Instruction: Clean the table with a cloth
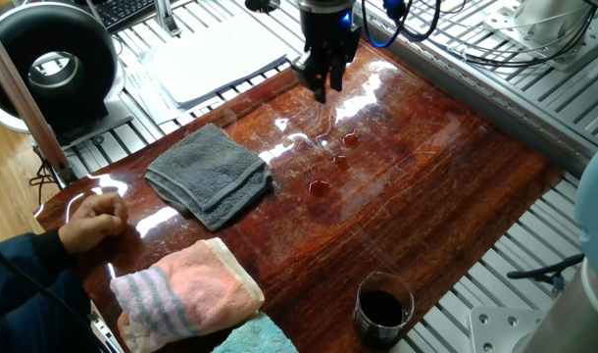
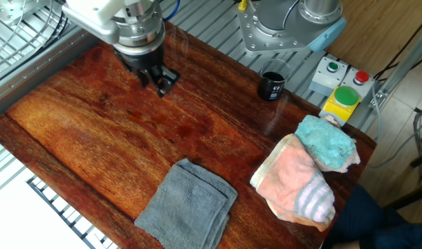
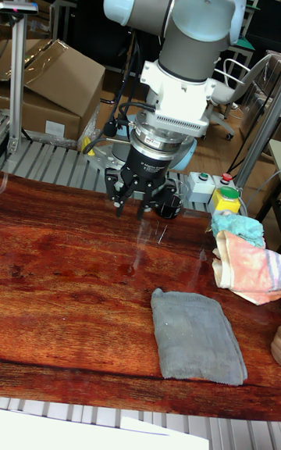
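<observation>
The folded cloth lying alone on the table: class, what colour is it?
Dark grey. The cloth shows best in one fixed view, on the reddish-brown table.

Arm: grey tubular links, light-blue joint caps, white wrist flange. Black ribbed gripper [image 3: 130, 198] body, two black fingers [image 3: 119, 201]. Black and blue cables attached.
</observation>
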